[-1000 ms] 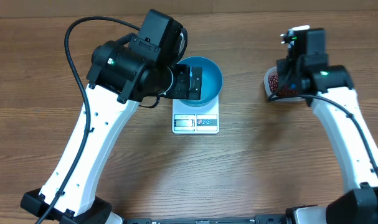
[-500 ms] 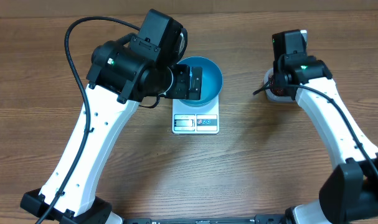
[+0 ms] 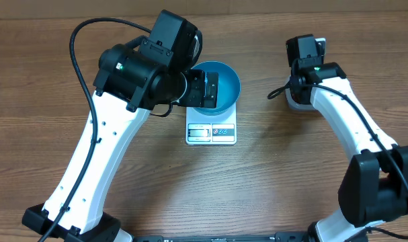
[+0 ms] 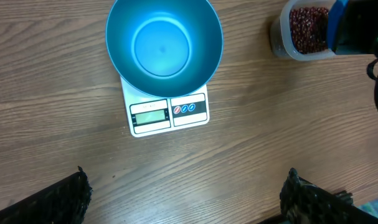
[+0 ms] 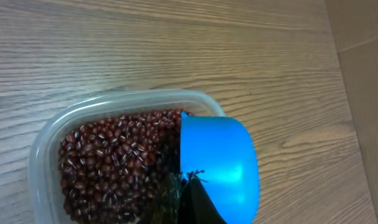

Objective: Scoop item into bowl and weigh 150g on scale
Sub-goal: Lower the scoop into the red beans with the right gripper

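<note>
The empty bright-blue bowl point(image 3: 224, 82) point(image 4: 164, 46) stands on the white scale point(image 3: 212, 132) point(image 4: 170, 114). My left gripper point(image 4: 187, 186) is wide open with nothing between its fingers point(image 4: 64, 199), hovering high above the bowl on the scale. The red-brown beans point(image 5: 114, 155) point(image 4: 304, 28) fill a clear plastic tub point(image 5: 45, 149) to the right. My right gripper point(image 5: 190, 186) is shut on a small blue scoop point(image 5: 220, 165), which hangs over the tub's right side. No beans show on the scoop's blue face. In the overhead view the right arm point(image 3: 311, 67) hides most of the tub.
The wooden table point(image 3: 271, 175) stretches bare in front of the scale and between the two arms. The left arm point(image 3: 143, 67) reaches over the bowl's left side. A black cable point(image 3: 277, 91) loops beside the right wrist.
The right wrist has swung left over the tub, so the beans no longer show from overhead. The left arm, bowl and scale have not moved.
</note>
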Action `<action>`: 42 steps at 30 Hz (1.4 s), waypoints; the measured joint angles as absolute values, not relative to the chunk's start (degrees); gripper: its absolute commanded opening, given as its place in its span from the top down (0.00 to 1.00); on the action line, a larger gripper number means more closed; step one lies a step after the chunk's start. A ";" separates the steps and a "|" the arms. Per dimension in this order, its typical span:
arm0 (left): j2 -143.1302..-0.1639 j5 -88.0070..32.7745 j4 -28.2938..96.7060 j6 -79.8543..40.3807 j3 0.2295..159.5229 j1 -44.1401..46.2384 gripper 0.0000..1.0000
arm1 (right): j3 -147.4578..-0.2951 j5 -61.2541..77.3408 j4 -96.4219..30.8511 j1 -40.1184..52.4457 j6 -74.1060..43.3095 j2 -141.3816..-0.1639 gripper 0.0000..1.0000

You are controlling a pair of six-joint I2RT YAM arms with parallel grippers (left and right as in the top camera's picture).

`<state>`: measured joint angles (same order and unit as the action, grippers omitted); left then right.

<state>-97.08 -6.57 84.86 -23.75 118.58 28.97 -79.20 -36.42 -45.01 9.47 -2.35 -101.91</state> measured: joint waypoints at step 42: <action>-97.08 -6.57 84.88 -23.75 118.58 28.97 0.01 | -79.20 -21.43 -44.18 9.37 -3.03 -103.61 0.96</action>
<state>-97.08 -6.57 84.88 -23.75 118.58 28.97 -79.20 -21.43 -44.18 9.37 -3.03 -103.61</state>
